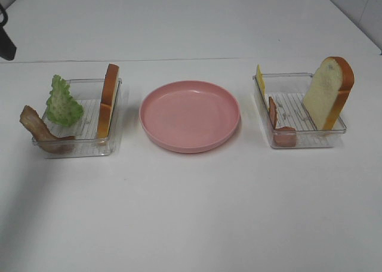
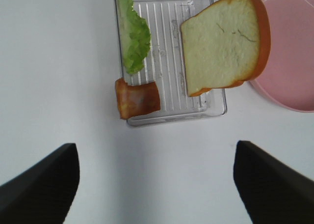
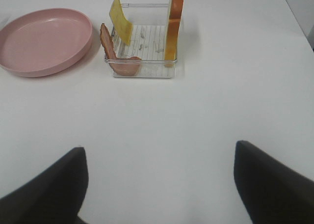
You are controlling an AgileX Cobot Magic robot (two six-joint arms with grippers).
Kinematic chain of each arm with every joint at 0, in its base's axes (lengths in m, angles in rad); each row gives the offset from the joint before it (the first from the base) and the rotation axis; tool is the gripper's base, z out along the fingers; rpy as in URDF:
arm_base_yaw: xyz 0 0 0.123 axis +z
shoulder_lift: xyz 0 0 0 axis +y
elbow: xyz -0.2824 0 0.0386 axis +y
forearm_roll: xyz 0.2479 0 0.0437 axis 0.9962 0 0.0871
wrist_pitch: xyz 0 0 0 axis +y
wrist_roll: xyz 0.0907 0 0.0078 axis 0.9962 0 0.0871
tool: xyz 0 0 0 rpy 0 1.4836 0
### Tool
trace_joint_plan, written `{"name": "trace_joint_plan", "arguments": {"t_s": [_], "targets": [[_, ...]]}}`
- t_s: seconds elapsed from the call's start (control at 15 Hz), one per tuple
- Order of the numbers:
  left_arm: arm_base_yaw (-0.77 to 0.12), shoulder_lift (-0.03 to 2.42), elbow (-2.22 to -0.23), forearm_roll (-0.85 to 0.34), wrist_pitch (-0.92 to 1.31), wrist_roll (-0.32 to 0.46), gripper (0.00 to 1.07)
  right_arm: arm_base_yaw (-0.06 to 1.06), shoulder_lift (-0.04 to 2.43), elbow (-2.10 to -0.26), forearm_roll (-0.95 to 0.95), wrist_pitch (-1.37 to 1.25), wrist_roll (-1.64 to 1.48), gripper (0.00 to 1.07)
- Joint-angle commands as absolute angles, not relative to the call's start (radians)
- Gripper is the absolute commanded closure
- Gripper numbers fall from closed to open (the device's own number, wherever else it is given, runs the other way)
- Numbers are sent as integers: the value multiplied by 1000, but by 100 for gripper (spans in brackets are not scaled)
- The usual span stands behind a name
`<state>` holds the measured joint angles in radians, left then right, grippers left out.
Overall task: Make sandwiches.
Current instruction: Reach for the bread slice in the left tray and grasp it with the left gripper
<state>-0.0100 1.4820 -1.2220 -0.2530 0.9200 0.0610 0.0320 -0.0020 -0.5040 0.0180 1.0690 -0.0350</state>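
Pink round plate [image 1: 190, 114] centred between 2 clear plastic trays [image 1: 80, 150], likely within either arm's reach | crusted white toy bread slices [image 1: 108, 99], green lettuce leaf [image 1: 64, 102], brown bacon strip [image 1: 37, 127], yellow cheese square [image 1: 260, 79] propped up in trays, seemingly for easy pinching | left hand [image 2: 157, 184], right hand [image 3: 161, 184]: wide open, empty

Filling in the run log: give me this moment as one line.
stage: not started | round pink plate: bare | left gripper: open, empty | right gripper: open, empty | toy white bread slices: standing in clear plastic trays
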Motion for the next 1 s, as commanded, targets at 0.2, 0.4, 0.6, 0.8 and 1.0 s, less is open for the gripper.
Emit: {"name": "trace_joint_plan", "arguments": {"t_s": [0.2, 0.4, 0.6, 0.8, 1.0], "targets": [[-135, 1797, -1564, -254, 1087, 29, 26, 26, -18, -501, 25, 1058, -41, 30], [-231, 1955, -1776, -154, 1211, -91, 26, 26, -18, -501, 25, 1058, -41, 30], [-313, 2059, -1938, -64, 1288, -174, 27, 26, -18, -501, 25, 1058, -41, 30], [-403, 2120, -2025, 0, 1287, -230, 28, 26, -18, -501, 25, 1058, -41, 30], [-421, 2137, -2020, 14, 1287, -260, 28, 26, -18, -501, 25, 1058, -41, 30]]}}
